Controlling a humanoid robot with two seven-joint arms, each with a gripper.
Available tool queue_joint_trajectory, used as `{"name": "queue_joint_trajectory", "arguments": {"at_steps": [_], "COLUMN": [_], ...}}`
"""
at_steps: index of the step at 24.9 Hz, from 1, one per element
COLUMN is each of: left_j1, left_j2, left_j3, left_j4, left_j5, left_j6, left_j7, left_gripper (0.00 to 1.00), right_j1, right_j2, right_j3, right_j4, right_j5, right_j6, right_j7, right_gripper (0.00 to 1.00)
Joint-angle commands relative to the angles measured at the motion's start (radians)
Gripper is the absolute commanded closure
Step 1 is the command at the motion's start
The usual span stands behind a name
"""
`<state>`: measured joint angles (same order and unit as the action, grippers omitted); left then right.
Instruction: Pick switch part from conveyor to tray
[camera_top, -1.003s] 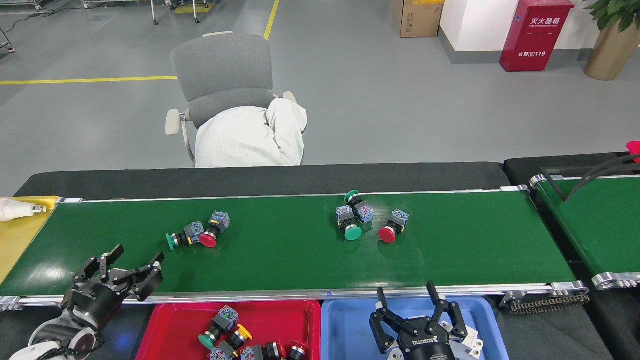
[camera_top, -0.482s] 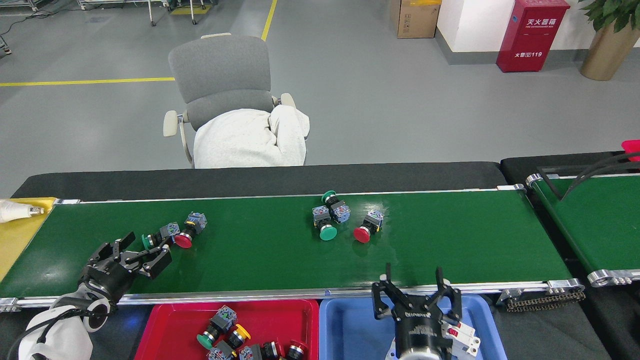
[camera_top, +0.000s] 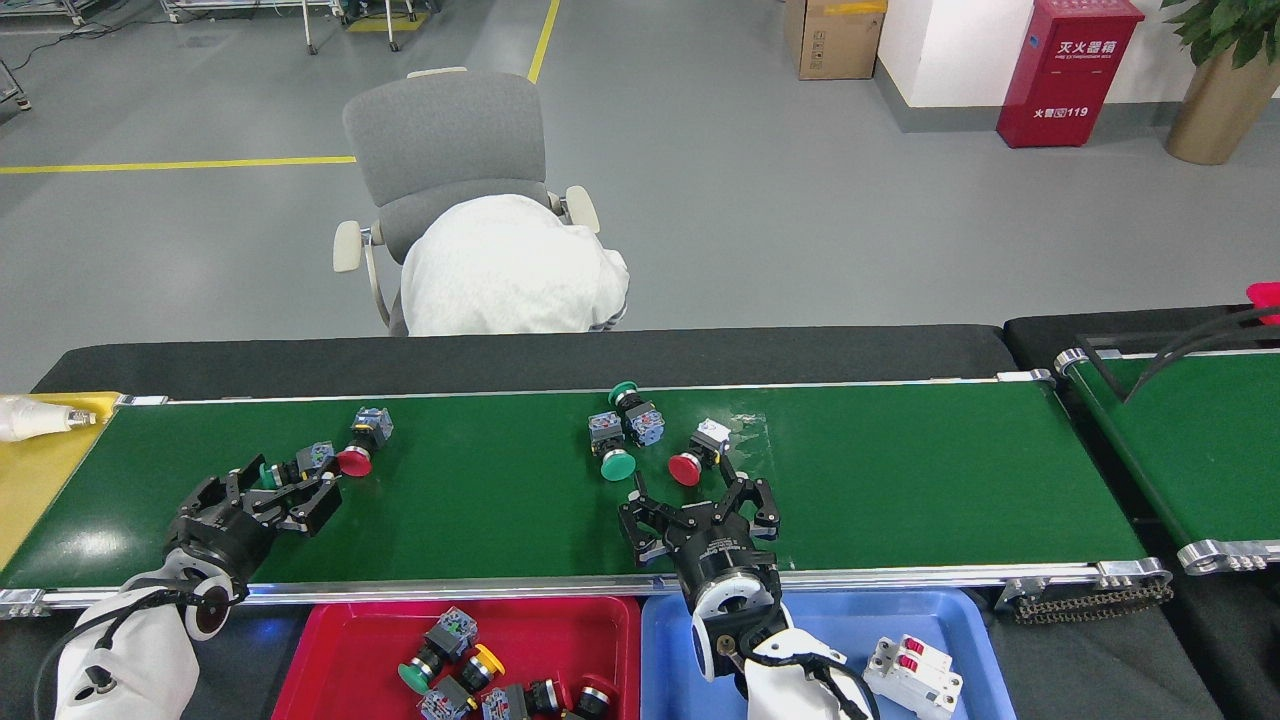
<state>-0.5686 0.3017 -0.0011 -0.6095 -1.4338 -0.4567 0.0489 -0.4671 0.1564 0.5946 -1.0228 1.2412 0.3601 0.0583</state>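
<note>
Left of centre on the conveyor (camera_top: 900, 470), a green-capped switch part (camera_top: 290, 467) sits between the left gripper (camera_top: 275, 497) fingers, spread, not yet pinching. The red-capped one (camera_top: 362, 445) touches it and could get knocked. The right gripper (camera_top: 700, 505) hovers splayed near another red switch (camera_top: 697, 455).

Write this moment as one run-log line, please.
left gripper: open around green switch | right gripper: open near red switch

Before me runs the conveyor (camera_top: 900, 480), its green belt carrying five push-button switch parts: a green one (camera_top: 285, 470) and red one (camera_top: 362, 445) at left, then two green (camera_top: 612, 448) (camera_top: 634, 412) and one red (camera_top: 698, 455) mid-belt.
</note>
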Motion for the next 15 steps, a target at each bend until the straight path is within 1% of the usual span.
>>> {"name": "queue_joint_trajectory", "arguments": {"at_steps": [1, 4, 6, 8, 9, 11, 12, 14, 15], "left_j1": [-0.019, -0.019, -0.019, -0.019, -0.019, -0.019, -0.019, 0.004, 0.035], "left_j2": [-0.006, -0.023, -0.039, -0.052, -0.058, -0.069, -0.075, -0.081, -0.081], "left_j3": [-0.028, -0.085, -0.102, -0.103, -0.103, -0.103, -0.106, -0.109, -0.108], "left_j4": [-0.007, -0.009, -0.010, -0.016, -0.018, -0.029, -0.045, -0.131, -0.193], "left_j5": [0.004, 0.004, 0.004, 0.006, 0.004, 0.003, 0.001, -0.001, -0.001], "left_j6": [0.000, -0.025, -0.069, -0.108, -0.120, -0.145, -0.158, -0.208, -0.249], "left_j7": [0.035, 0.069, 0.075, 0.075, 0.075, 0.075, 0.077, 0.077, 0.075], "left_gripper": [0.36, 0.45, 0.57, 0.67, 0.69, 0.72, 0.72, 0.73, 0.73], "right_j1": [-0.038, -0.073, -0.093, -0.128, -0.140, -0.166, -0.173, -0.177, -0.176], "right_j2": [0.008, 0.008, 0.009, 0.009, 0.009, 0.011, 0.011, 0.009, 0.005], "right_j3": [0.002, 0.001, 0.001, 0.001, 0.001, -0.001, -0.001, 0.004, 0.004], "right_j4": [0.023, 0.087, 0.128, 0.171, 0.191, 0.242, 0.259, 0.265, 0.267], "right_j5": [-0.019, -0.032, -0.063, -0.095, -0.105, -0.123, -0.123, -0.114, -0.106], "right_j6": [-0.006, -0.004, -0.003, -0.001, -0.001, -0.001, -0.001, -0.001, -0.001], "right_j7": [-0.014, -0.028, -0.046, -0.063, -0.066, -0.069, -0.069, -0.067, -0.066], "right_gripper": [0.00, 0.00, 0.00, 0.00, 0.00, 0.05, 0.16, 0.58, 0.72]}}
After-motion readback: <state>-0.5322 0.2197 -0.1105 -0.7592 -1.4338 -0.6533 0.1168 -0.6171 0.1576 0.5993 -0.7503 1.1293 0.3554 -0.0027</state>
